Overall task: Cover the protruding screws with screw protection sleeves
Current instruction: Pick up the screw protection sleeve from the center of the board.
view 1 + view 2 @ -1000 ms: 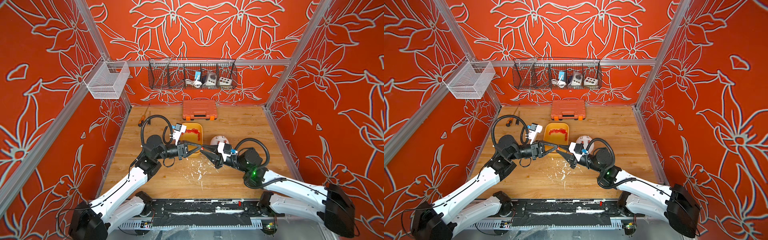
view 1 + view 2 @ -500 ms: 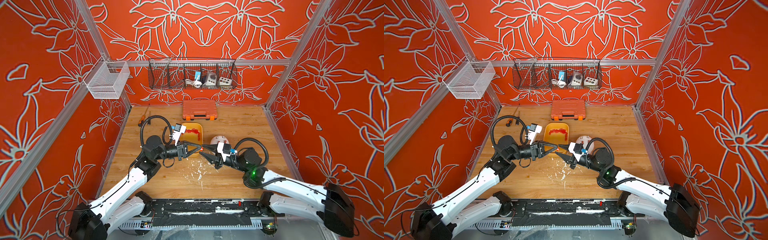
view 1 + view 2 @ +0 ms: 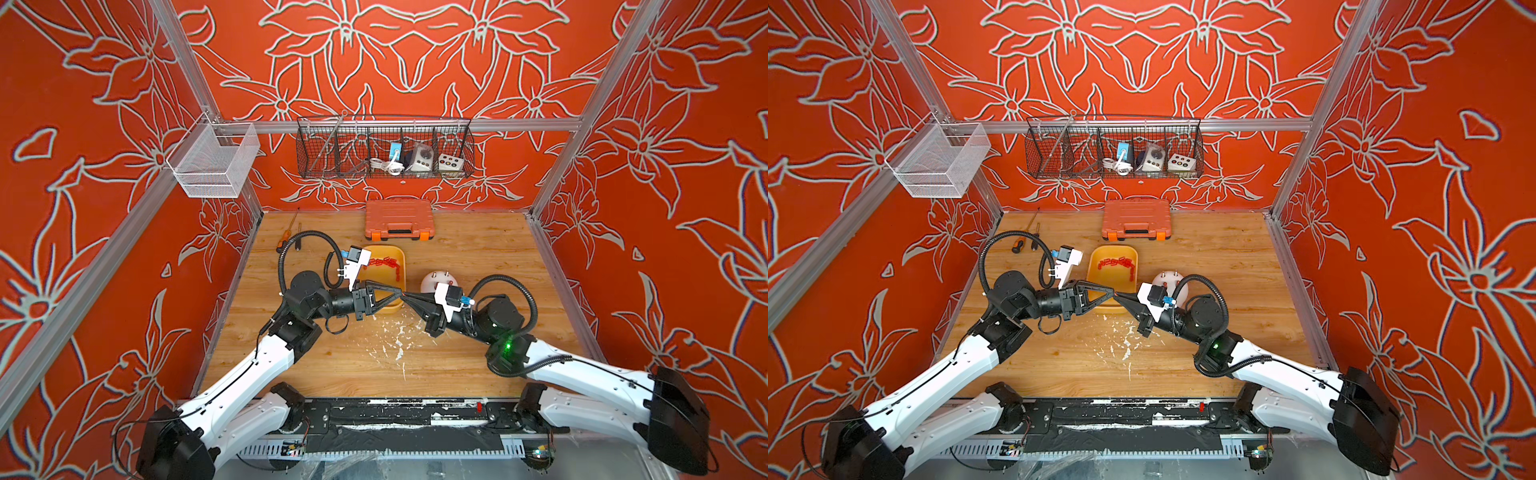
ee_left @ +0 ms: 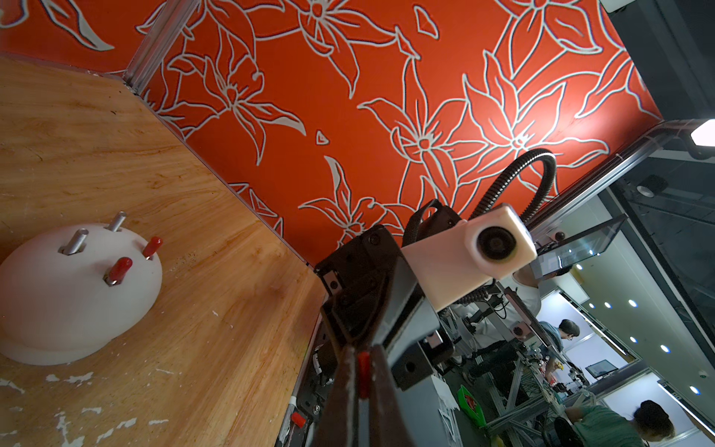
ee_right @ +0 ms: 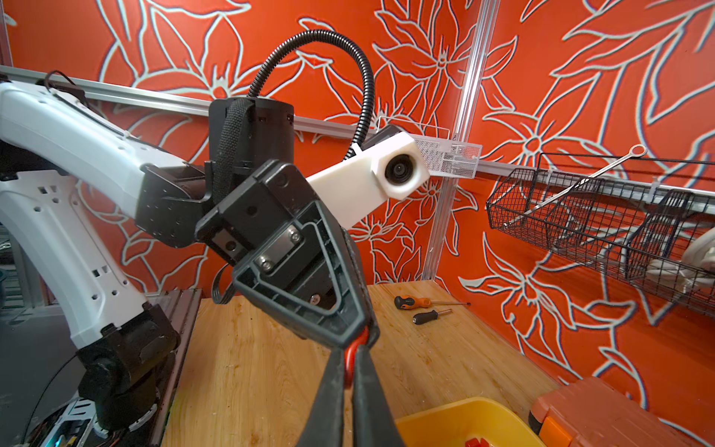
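Sleeve (image 4: 363,373), tiny and red, is pinched at the very tips of both my grippers. My left gripper (image 3: 400,294) is closed tight on one end of it and my right gripper (image 3: 406,296) is closed on the other end. The two black noses meet tip to tip, raised off the counter (image 3: 478,249). In both top views that meeting point lies over the near part of the yellow tray (image 3: 382,248). Spare sleeves (image 3: 384,262) lie in a loose red heap in the far part of the tray, well apart from my fingers.

On the counter just beside the tray, to its right, stands a white dome (image 3: 432,281), partly hidden by my right wrist camera. Four screws stick up from its top: two capped screws (image 4: 120,269) each wear a red sleeve, while two bare screws (image 4: 75,242) show plain grey metal. Both grippers are apart from the dome.

An orange case (image 3: 399,218) lies shut against the back wall, two screwdrivers (image 3: 284,243) lie in the far left corner, and white flecks (image 3: 395,343) speckle the counter in front of the tray
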Motion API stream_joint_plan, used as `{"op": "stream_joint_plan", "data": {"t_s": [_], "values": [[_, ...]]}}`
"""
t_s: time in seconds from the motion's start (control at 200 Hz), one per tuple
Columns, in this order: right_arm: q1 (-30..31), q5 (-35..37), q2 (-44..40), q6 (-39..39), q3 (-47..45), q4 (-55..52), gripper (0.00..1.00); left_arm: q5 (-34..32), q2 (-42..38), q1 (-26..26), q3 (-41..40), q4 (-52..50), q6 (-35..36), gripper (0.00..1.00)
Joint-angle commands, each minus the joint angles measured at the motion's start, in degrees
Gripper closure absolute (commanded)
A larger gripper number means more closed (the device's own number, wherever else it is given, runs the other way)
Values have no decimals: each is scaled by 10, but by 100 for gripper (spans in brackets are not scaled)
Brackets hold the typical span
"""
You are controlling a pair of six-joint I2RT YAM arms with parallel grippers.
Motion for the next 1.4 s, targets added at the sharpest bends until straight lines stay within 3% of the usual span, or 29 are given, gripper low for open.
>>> {"op": "stream_joint_plan", "data": {"t_s": [0.0, 0.275, 0.33, 0.415, 0.49, 0.626, 0.786, 0.896, 0.986, 1.101, 1.171, 1.271, 1.346, 1.396], "values": [[4, -12, -5, -5, 13, 6, 97, 3, -6, 1, -4, 16, 3, 100], [4, -8, -23, -12, 4, 4, 100, 2, -8, 1, -3, 15, 4, 100], [4, -1, -29, -14, -3, 9, 89, 2, -7, 1, -2, 13, 5, 100], [4, 1, -36, -20, -9, 12, 85, 3, -7, 1, -2, 13, 5, 100], [4, 0, -37, -23, -7, 6, 74, 3, -5, 1, -1, 14, 6, 100], [4, -8, -32, -26, -3, 7, 72, 5, -3, 1, 0, 15, 5, 100], [4, -7, -24, -25, 2, 3, 62, 5, -3, 1, 0, 17, 4, 100], [4, -8, -17, -27, 8, -2, 64, 7, -2, 1, -1, 25, 0, 100], [4, -16, -15, -27, 13, -2, 76, 6, -2, 1, -2, 27, 0, 100], [4, -19, -13, -28, 15, -4, 77, 7, 0, 0, -5, 33, -4, 100], [4, -23, -15, -31, 16, -8, 86, 7, 1, 0, -7, 35, -5, 100], [4, -21, -17, -33, 18, -13, 77, 7, 2, 0, -8, 38, -5, 100], [3, -23, -16, -36, 19, -17, 83, 7, 2, 0, -8, 39, -6, 100], [4, -24, -14, -36, 24, -22, 78, 7, 3, 0, -9, 42, -7, 100]]}}
